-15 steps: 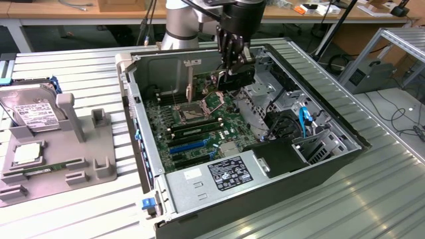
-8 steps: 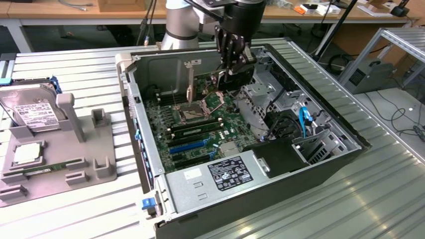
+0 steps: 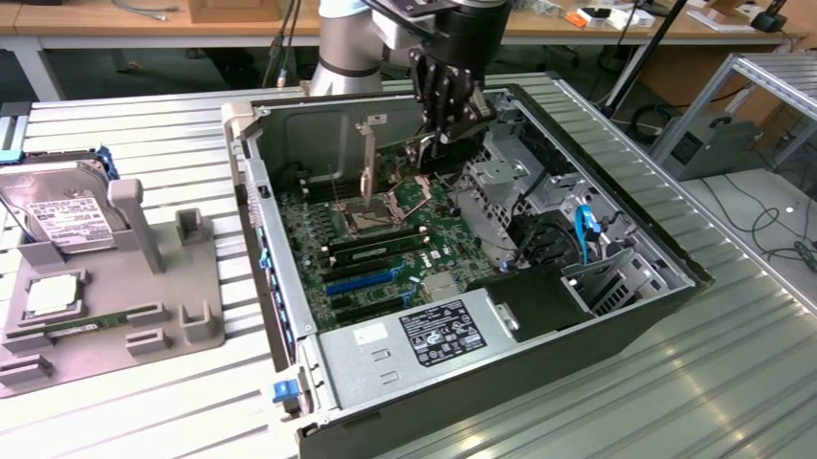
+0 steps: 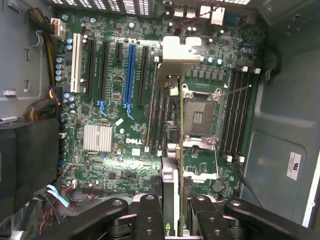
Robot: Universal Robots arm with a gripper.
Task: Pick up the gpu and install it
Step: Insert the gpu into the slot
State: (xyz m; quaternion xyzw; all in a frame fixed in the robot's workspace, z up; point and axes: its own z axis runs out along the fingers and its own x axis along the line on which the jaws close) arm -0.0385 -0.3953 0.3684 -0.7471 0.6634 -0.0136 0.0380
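Case edges: I see the computer case (image 3: 664, 287) lying on its side, open top up, on the slatted metal counter (image 3: 153, 124). Its walls stand on all four sides of the motherboard (image 3: 383, 253).
Room to move: the pincer (image 3: 445, 134) is at about the height of the case's rim at the far end. The rear wall is just behind it, and the drive cage (image 3: 511, 182) is close on the exterior view's right.
Pincer state: closed on the gpu (image 4: 170, 180). In the wrist view a finger (image 4: 150, 217) presses each face of the card.
Gpu position: held on edge over the motherboard (image 4: 115, 100), between the expansion slots and the CPU socket (image 4: 197, 117). Its silver bracket (image 4: 182, 50) is at the end toward the exterior view's left wall. I cannot tell whether its lower edge touches the board.
Gpu, exterior view: the gpu (image 3: 389, 172) stands upright beside the pincer, with the bracket (image 3: 370, 163) toward the exterior view's left.
Case contents: blue slot (image 4: 130, 75), finned heatsink (image 4: 97, 138), labelled power supply (image 3: 434, 335), blue cable (image 3: 585, 229).
Outside the case: a grey parts fixture (image 3: 115, 316) sits well apart on the exterior view's left. It carries a hard drive (image 3: 57, 210) and a green memory stick (image 3: 77, 328).
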